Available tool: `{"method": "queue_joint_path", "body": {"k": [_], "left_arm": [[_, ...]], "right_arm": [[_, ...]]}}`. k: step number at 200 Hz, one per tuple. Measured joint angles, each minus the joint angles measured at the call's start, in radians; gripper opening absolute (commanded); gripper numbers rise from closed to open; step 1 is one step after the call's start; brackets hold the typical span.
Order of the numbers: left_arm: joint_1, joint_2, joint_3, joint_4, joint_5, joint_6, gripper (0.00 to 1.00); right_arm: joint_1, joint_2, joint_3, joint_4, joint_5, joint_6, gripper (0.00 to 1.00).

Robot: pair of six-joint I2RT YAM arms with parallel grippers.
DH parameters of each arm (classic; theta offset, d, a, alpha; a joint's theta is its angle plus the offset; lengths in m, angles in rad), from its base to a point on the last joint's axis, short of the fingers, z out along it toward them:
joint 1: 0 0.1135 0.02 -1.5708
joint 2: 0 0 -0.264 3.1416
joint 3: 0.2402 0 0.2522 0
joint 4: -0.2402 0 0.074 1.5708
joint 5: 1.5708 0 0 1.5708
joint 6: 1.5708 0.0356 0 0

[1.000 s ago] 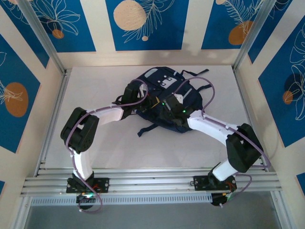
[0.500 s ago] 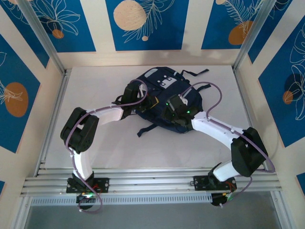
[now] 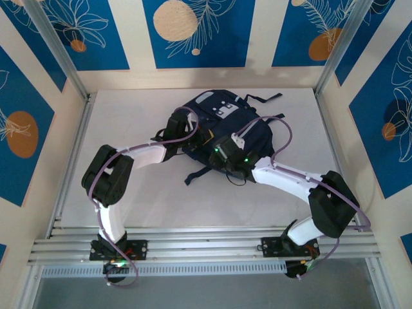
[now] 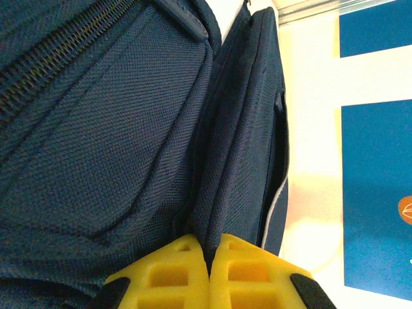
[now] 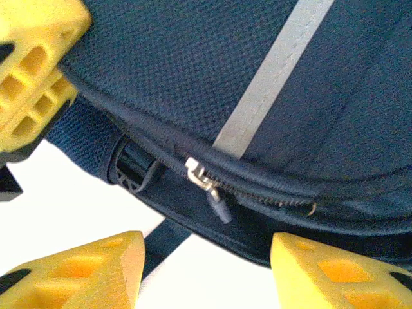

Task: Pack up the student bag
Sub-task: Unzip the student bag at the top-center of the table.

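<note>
On the table (image 3: 129, 129), toward its back half: student bag (image 3: 225, 122), lying flat, patched front up. Left gripper (image 4: 209, 254): I see both yellow fingers clamped together on a fold of the bag's navy fabric. Right gripper (image 5: 207, 257): fingers spread apart, grasping nothing, flanking the zipper pull (image 5: 215, 203) beneath the pale stripe (image 5: 270, 71).

Dark navy woven student bag (image 3: 222, 122) with a pale grey stripe (image 5: 270, 71) and white patches (image 3: 205, 98). Yellow gripper fingers (image 4: 174, 273). White table (image 3: 129, 122). Cream walls (image 3: 129, 32) carry blue panels (image 3: 193, 51) with white leaf outlines and orange circles.
</note>
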Motion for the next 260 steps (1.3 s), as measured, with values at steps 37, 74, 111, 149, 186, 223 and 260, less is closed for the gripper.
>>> {"method": "queue_joint_path", "body": {"k": [37, 74, 111, 149, 186, 223, 260], "left_arm": [[-0.003, 0.0, -0.002, 0.007, 0.0, -0.011, 0.0], [-0.011, -0.001, -0.013, 0.018, -0.008, -0.014, 0.0], [-0.012, -0.001, -0.027, 0.032, -0.035, -0.026, 0.0], [-0.013, -0.001, -0.033, 0.048, -0.038, -0.037, 0.0], [-0.003, -0.001, -0.033, 0.051, -0.03, -0.031, 0.0], [0.007, -0.001, -0.029, 0.022, -0.003, 0.029, 0.0], [0.008, -0.002, -0.01, -0.043, 0.031, 0.089, 0.0]], "right_arm": [[-0.009, 0.017, 0.0, 0.015, 0.031, -0.01, 0.46], [-0.037, 0.107, 0.013, 0.04, 0.055, -0.034, 0.36], [-0.043, 0.164, 0.027, 0.064, 0.082, -0.058, 0.12], [-0.061, 0.158, 0.026, 0.078, 0.075, -0.083, 0.0], [-0.109, 0.071, -0.001, 0.056, -0.025, -0.174, 0.0], [-0.216, 0.021, 0.019, -0.097, -0.218, -0.306, 0.0], [-0.32, 0.049, 0.101, -0.294, -0.345, -0.467, 0.0]]}}
